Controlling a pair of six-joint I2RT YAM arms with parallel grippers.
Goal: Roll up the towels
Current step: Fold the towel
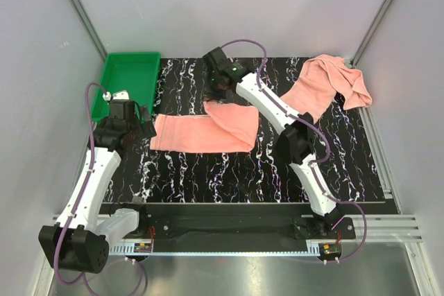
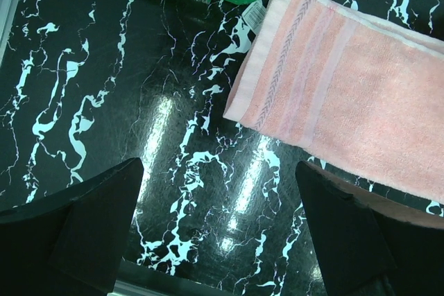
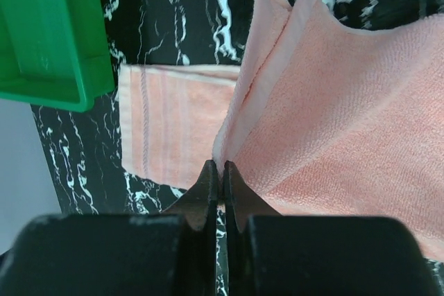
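Now: towel [image 1: 198,133] long axis parallel to near tabletop [image 1: 208,178] edge, right end pinched by right fingers [image 3: 220,175]; left fingers [image 1: 142,128] wide.

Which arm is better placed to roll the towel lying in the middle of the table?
Right. The right gripper is shut on the turned-over edge of the middle towel, probably ready to roll it. The left gripper hangs open above the table beside that towel's striped end, holding nothing.

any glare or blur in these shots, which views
left wrist: light streaks glare off the glossy tabletop, its own jaws look soft; right wrist: the shut jaws blur in the foreground, the towel is sharp; top external: evenly lit, no strong shadows
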